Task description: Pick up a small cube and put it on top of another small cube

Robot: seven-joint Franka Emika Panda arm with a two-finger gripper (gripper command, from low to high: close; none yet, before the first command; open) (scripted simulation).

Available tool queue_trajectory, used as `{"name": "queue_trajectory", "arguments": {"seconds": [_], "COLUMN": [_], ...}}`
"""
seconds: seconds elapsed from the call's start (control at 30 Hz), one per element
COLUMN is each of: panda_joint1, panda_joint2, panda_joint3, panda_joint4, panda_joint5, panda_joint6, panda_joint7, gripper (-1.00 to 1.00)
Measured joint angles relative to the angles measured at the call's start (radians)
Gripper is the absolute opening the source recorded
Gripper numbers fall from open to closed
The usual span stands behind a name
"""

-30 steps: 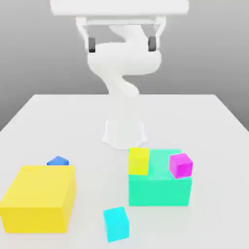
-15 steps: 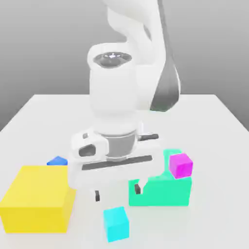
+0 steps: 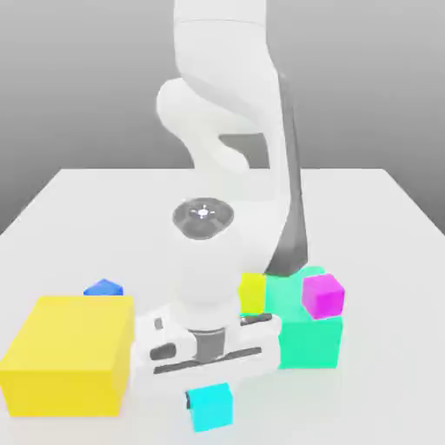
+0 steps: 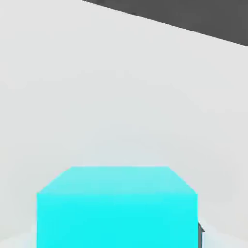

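Note:
The small cube, plain cyan, rests on the white table at the front, and the hand view shows it close up. My gripper has come straight down over it. Its fingers flank the cube's sides, and one dark fingertip lies against the cube's edge. The gripper is shut on the cube, which still sits on the table. The other small cube, plain yellow, sits on top of the big teal-green block, just behind the hand and partly hidden by the arm.
A small magenta cube sits on the teal-green block's corner towards the exterior view's right. A big yellow block stands at the exterior view's left, close to the hand, with a small darker blue cube behind it. White table extends behind.
The arm has swung down from high above the table. The hand dropped over the cyan cube, and its fingers, open half a second ago, have closed on it.

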State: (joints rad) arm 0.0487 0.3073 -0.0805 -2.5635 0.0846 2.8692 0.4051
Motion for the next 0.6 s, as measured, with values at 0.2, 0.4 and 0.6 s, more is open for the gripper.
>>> {"name": "queue_trajectory", "arguments": {"seconds": [0.2,0.4,0.6], "panda_joint1": [0.02,0.052,0.057], "panda_joint2": [-0.21,-0.425,-0.643], "panda_joint3": [-0.009,0.008,0.045], "panda_joint4": [-0.053,-0.133,-0.214], "panda_joint5": [-0.02,-0.006,-0.019], "panda_joint6": [-0.159,-0.296,-0.431], "panda_joint7": [0.03,0.059,0.108], "gripper": [-1.0,-1.0,-1.0]}}
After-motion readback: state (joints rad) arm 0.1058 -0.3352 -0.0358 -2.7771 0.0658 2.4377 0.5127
